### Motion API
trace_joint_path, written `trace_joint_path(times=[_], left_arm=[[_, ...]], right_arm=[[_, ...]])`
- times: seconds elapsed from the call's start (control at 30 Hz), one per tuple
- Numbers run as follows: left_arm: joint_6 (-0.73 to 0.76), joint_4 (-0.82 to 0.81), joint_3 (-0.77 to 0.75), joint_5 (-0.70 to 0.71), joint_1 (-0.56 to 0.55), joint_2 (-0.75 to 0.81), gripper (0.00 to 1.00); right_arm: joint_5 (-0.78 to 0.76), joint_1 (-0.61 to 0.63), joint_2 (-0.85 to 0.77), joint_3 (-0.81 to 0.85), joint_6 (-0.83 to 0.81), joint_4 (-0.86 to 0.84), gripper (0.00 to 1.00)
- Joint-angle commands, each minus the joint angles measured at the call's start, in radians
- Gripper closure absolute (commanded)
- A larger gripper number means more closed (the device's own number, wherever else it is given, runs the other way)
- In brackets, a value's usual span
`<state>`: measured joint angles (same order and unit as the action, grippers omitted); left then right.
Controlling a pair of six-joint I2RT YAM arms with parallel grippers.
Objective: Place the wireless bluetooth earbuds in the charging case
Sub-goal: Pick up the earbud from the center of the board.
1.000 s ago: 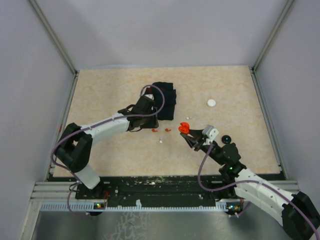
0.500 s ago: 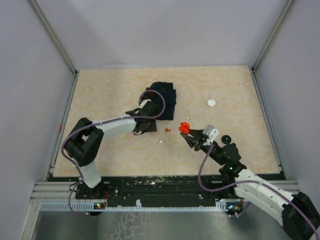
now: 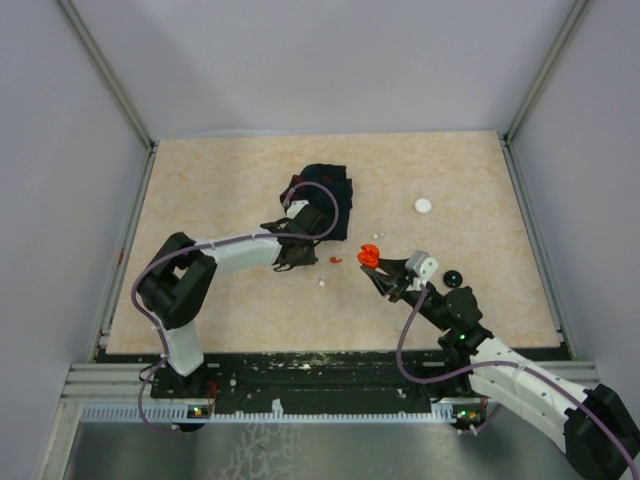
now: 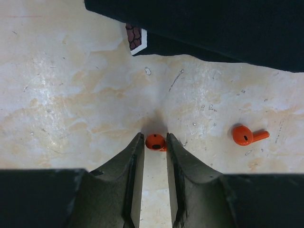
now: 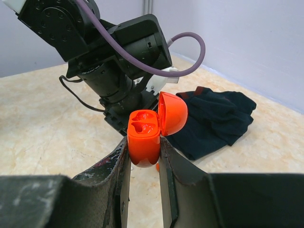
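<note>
1. Earbud [image 4: 155,141], red, is lying on the table between the left gripper [image 4: 155,143] fingertips; whether they are pinching it is unclear.
2. Right gripper [image 5: 144,148] is clasping the open charging case [image 5: 144,133] upright.

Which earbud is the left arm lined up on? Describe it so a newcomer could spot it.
Find the dark cloth, then the bare tabletop beside its edge, where two orange earbuds lie. The one meant is the earbud between the jaws of the left gripper. The other earbud lies off to the side, clear of the jaws, stem sticking out.
</note>
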<state>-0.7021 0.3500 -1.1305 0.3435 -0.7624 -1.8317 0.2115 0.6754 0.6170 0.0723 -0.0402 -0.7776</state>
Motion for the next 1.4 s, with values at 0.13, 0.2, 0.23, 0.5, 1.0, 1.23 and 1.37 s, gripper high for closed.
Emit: trace_joint_path(times=[0.13,0.2,0.23,0.5,1.0,1.23,1.37], left_arm=[[0.019,0.047,-0.019,0.054,-0.021,-0.02,0.73],[0.025,0.046,-0.023,0.058,-0.021,-0.026,0.75],[0.029,0.044,-0.022,0.062,-0.021,-0.028,0.77],[0.124,-0.017,0.014,0.103,-0.021,0.042,0.85],[0.577,-0.077,0.02,0.079,-0.048,0.395,0.87],[0.773,-0.105,-0.005,0.088,-0.139,0.512,0.87],[0.861,-0.157,0.011,0.069,-0.188,0.571,0.87]], right_arm=[[0.01,-0.002,-0.011,0.0,0.017,-0.065,1.0],[0.012,-0.002,-0.012,0.0,0.018,-0.065,1.0],[0.013,-0.002,-0.014,0.0,0.019,-0.063,1.0],[0.018,-0.002,-0.011,0.008,0.014,-0.051,1.0],[0.089,-0.002,0.148,0.068,0.007,-0.149,1.0],[0.114,-0.002,0.233,0.115,-0.011,-0.195,1.0],[0.12,-0.002,0.276,0.135,-0.015,-0.226,1.0]])
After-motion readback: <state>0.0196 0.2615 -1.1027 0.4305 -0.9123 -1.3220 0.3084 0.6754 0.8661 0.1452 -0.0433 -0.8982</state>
